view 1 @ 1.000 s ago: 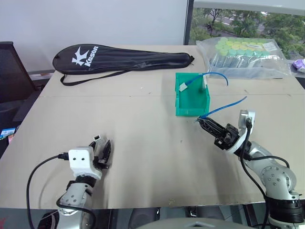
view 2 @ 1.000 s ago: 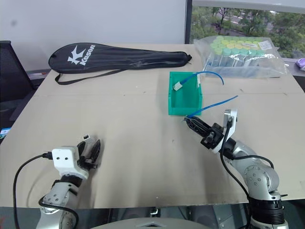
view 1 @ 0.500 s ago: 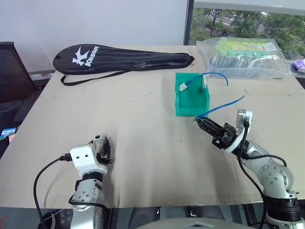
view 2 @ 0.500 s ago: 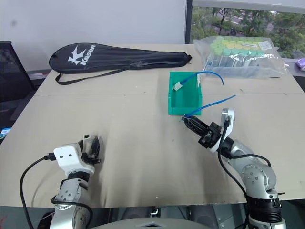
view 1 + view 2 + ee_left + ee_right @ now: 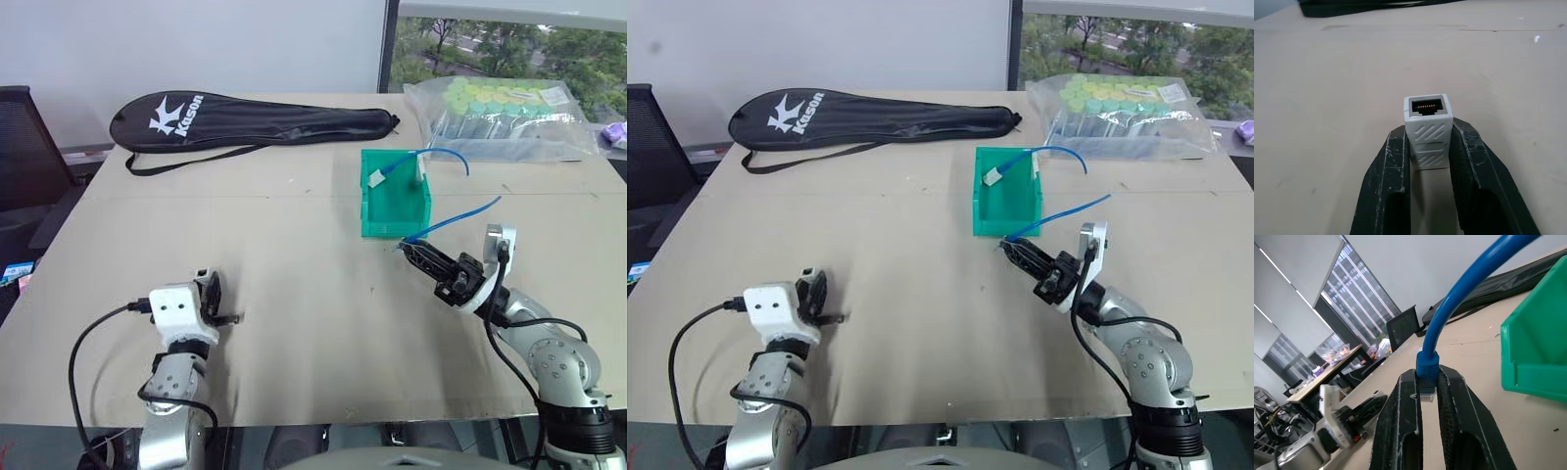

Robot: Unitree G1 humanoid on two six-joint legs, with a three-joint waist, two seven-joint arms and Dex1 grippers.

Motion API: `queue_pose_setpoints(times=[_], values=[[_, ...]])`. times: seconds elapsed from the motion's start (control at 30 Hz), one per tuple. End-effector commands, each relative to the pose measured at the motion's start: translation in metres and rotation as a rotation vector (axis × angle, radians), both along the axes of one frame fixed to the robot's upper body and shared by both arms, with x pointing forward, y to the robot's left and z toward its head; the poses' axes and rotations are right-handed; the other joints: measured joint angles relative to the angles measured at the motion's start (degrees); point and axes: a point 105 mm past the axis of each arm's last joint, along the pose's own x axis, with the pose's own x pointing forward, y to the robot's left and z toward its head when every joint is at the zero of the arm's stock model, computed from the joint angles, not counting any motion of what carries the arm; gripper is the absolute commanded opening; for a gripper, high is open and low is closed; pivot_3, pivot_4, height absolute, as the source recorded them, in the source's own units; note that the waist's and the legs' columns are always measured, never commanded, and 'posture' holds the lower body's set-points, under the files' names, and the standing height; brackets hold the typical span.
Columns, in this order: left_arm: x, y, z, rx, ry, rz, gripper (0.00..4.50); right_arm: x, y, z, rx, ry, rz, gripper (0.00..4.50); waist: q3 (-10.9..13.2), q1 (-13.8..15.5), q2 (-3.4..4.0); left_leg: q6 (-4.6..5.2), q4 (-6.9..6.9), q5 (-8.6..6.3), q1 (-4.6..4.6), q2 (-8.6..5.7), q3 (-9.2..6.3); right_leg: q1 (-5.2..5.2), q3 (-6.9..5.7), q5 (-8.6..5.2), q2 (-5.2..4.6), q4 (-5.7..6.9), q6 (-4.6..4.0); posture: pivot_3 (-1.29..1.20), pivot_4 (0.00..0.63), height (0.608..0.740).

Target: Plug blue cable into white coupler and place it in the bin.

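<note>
The white coupler (image 5: 1428,115) stands upright between the fingers of my left gripper (image 5: 1430,132), which is shut on it near the table's front left (image 5: 208,294). Its dark socket faces away from the wrist. My right gripper (image 5: 411,251) is shut on the clear plug (image 5: 1427,394) of the blue cable (image 5: 457,216), just in front of the green bin (image 5: 386,231). The cable arcs up and back to the right from the fingers. The two grippers are far apart across the table.
Inside the bin lie a second white coupler (image 5: 377,178) and a second blue cable (image 5: 443,153) that hangs over its back rim. A black racket case (image 5: 255,121) lies at the back left. A clear bag of tubes (image 5: 505,117) sits at the back right.
My left gripper has closed on the coupler and moved a little forward, now pointing level across the table. The right gripper and cable have barely shifted.
</note>
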Motion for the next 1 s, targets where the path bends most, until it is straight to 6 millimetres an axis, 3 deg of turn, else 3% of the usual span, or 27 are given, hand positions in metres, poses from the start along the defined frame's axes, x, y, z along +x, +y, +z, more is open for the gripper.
queue_pose_setpoints(times=[0.03,0.23,0.43,0.6,0.77,1.0], values=[[0.014,-0.055,0.001,-0.011,0.023,-0.362,0.49,-0.003,0.004,0.014,-0.010,-0.082,0.021,0.00,0.00,0.11,0.00,0.00,0.01,0.00,-0.02,-0.01,0.00,0.00,-0.02,0.00,-0.01,-0.01,0.00,0.00,0.150,0.740],[0.013,-0.139,0.014,0.030,0.052,-0.986,0.49,-0.006,0.013,0.009,-0.227,-0.211,0.074,0.00,0.05,-0.30,-0.06,0.11,0.00,-0.07,-0.11,-0.06,0.18,0.00,0.14,0.02,-0.06,-0.26,0.03,0.00,0.150,0.740],[0.009,-0.185,0.006,0.086,0.135,-1.396,0.49,-0.006,0.019,0.001,-0.401,-0.350,0.100,0.00,0.06,-0.31,-0.06,0.11,-0.01,-0.06,-0.08,-0.07,0.13,-0.01,0.13,0.11,0.32,-0.26,0.21,0.00,0.150,0.740],[0.017,-0.192,-0.004,0.119,0.196,-1.570,0.49,-0.008,0.015,-0.009,-0.505,-0.413,0.114,0.00,0.08,-0.20,-0.09,0.11,0.00,-0.06,-0.09,-0.04,0.10,0.01,0.14,0.12,0.42,-0.26,0.23,0.00,0.150,0.740],[0.034,-0.192,-0.007,0.210,0.200,-1.620,0.49,-0.009,0.009,-0.019,-0.592,-0.442,0.144,0.00,0.07,-0.17,-0.11,0.12,0.08,-0.06,-0.09,-0.07,0.10,0.05,0.16,0.13,0.42,-0.25,0.22,0.00,0.150,0.740],[0.038,-0.189,-0.015,0.349,0.210,-1.712,0.49,-0.009,0.010,-0.028,-0.635,-0.463,0.216,0.00,0.07,-0.18,-0.12,0.12,0.09,-0.06,-0.09,-0.07,0.10,0.05,0.17,0.14,0.42,-0.24,0.23,0.00,0.150,0.740]])
